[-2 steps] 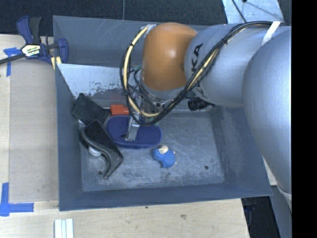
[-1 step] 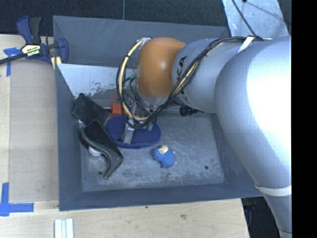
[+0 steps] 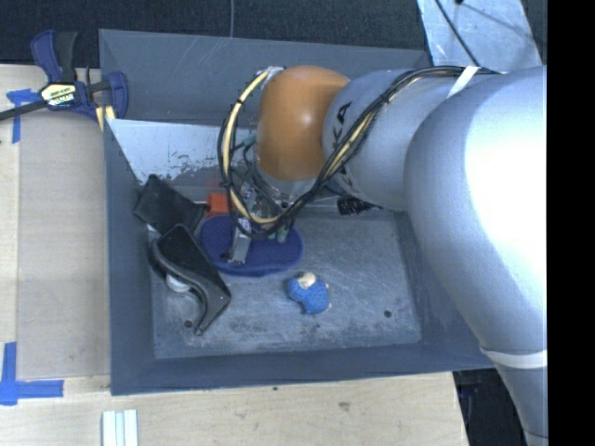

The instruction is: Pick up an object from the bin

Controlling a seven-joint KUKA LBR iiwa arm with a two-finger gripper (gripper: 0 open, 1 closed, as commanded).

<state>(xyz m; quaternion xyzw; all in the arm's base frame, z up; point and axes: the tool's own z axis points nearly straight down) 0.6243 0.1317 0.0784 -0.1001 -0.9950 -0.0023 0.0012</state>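
Grey metal bin (image 3: 372,286) carries a few loose things. The pincer (image 3: 244,240) is low over a dark blue flat oval piece (image 3: 274,254) near the bin's middle; whether it is open or closed I cannot tell. A black curved handle (image 3: 195,277) lies toward the left wall.
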